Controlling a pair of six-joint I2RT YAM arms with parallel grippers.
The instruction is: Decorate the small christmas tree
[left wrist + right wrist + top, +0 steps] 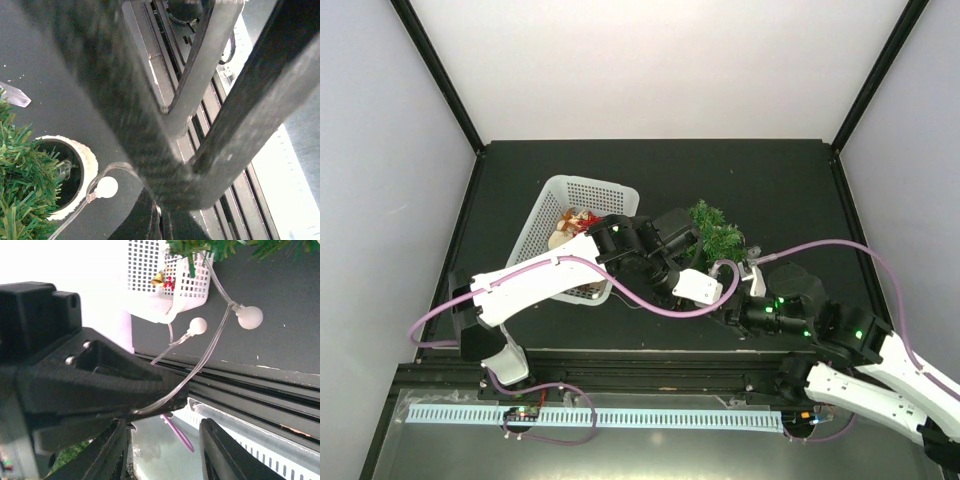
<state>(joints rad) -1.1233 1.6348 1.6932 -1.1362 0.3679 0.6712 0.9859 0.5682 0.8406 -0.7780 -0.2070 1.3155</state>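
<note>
The small christmas tree (713, 228) stands right of centre, its green branches (20, 200) rising from a whitish round pot (89, 165). A clear light string with white round bulbs (249, 317) hangs from the tree's branches (220, 247) down to my left gripper (161, 216). That gripper is shut on the string's wire, just in front of the pot, with one bulb (106, 187) beside it. My right gripper (165, 450) is open close beside the left one, with nothing between its fingers (116, 452).
A white mesh basket (552, 195) of ornaments sits left of the tree; a gold bell and red berries (160, 279) show through its wall. The metal rail of the table's near edge (260, 385) runs just below both grippers. A clear pointed piece (13, 95) lies by the tree.
</note>
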